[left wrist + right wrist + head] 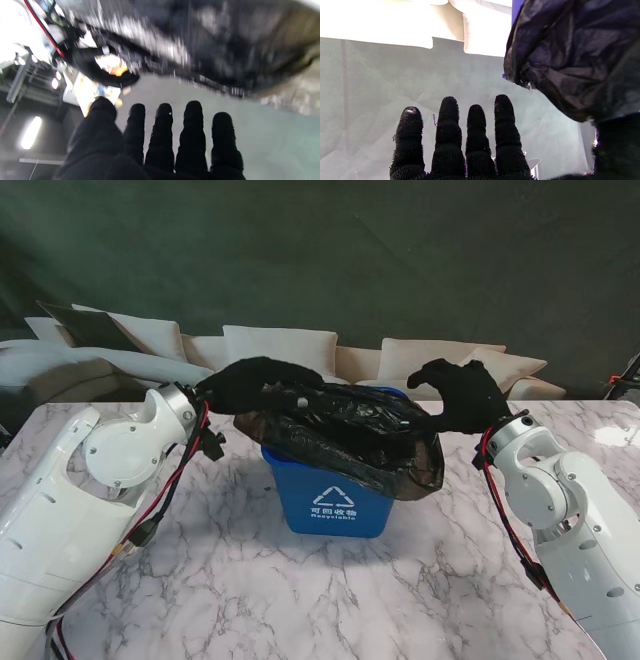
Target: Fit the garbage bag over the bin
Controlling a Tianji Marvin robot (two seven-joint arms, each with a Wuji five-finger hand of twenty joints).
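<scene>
Crumpled black bag [345,435] drapes blue bin [330,505]; both hands [262,383] [462,392] open, fingers spread.

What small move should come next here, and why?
Probably press the black plastic garbage bag down around the rim of the blue plastic recycling bin. The bag sits bunched on top, its skirt draped low only on the right. Both the left hand and right hand are beside it with fingers extended, gripping nothing.
</scene>
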